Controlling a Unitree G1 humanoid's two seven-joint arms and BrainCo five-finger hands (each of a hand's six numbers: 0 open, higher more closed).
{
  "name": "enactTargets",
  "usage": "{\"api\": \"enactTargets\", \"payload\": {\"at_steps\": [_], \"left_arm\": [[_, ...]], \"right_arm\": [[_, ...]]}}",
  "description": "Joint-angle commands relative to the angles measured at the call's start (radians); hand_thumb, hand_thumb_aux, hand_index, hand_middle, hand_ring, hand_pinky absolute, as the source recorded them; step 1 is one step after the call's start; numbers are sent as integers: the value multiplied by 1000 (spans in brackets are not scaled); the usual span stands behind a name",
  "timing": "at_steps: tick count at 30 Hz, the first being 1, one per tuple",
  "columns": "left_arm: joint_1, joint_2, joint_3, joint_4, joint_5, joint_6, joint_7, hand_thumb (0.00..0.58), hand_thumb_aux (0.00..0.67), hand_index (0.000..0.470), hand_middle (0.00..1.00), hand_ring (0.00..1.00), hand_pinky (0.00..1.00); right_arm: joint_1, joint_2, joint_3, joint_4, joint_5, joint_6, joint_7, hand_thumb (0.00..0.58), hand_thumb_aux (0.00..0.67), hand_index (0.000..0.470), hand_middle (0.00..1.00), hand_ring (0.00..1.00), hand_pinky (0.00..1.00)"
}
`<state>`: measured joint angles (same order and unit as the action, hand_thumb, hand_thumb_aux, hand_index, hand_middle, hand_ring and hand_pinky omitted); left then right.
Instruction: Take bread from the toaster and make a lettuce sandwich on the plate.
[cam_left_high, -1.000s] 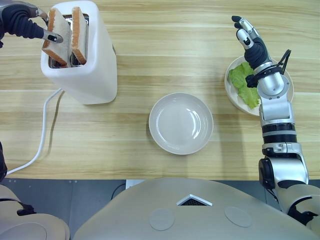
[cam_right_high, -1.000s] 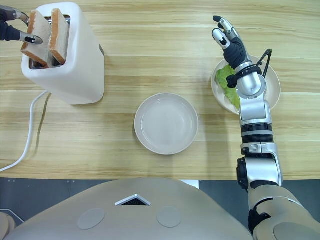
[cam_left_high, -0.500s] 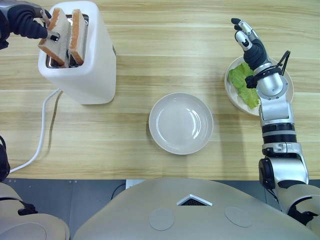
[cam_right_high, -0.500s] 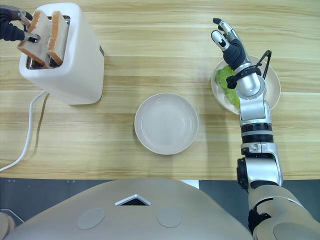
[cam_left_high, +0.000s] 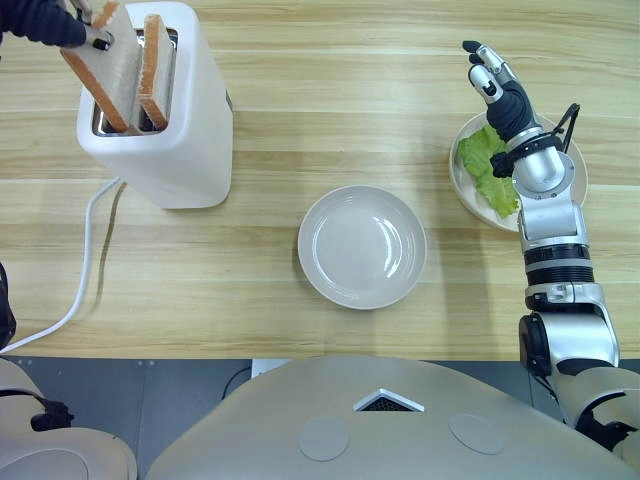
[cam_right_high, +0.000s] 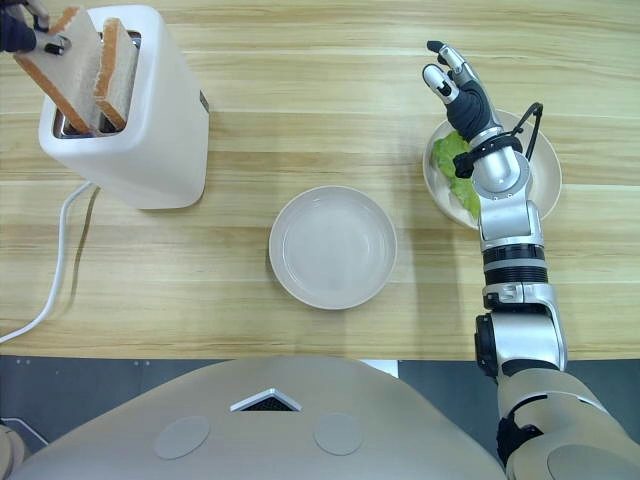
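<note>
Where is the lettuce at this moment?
In both eye views the lettuce lies in the small dish at the right, partly under the wrist of the right hand, to the right of the empty plate.

No writing, label, brand mark, number or sign can be read: none is made out on the white plastic toaster (cam_left_high: 175, 140) at ten o'clock, nor on the round beige plate (cam_left_high: 362, 247) at the centre of the table.
</note>
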<state>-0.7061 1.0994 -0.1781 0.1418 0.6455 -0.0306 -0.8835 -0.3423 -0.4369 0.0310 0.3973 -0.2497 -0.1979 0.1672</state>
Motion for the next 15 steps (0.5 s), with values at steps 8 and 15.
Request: {"api": "enactTargets", "payload": {"at_steps": [8, 15], "left_arm": [[-64, 20, 31, 7, -7, -19, 15, 580, 670, 470, 1000, 1000, 1000], [-127, 26, 36, -8, -1, -31, 17, 580, 670, 470, 1000, 1000, 1000]], "right_arm": [[-13, -8, 11, 39, -14, -7, -12, 0, 0, 0, 0, 0, 0], [-23, -7, 12, 58, -13, -13, -21, 0, 0, 0, 0, 0, 0]]}}
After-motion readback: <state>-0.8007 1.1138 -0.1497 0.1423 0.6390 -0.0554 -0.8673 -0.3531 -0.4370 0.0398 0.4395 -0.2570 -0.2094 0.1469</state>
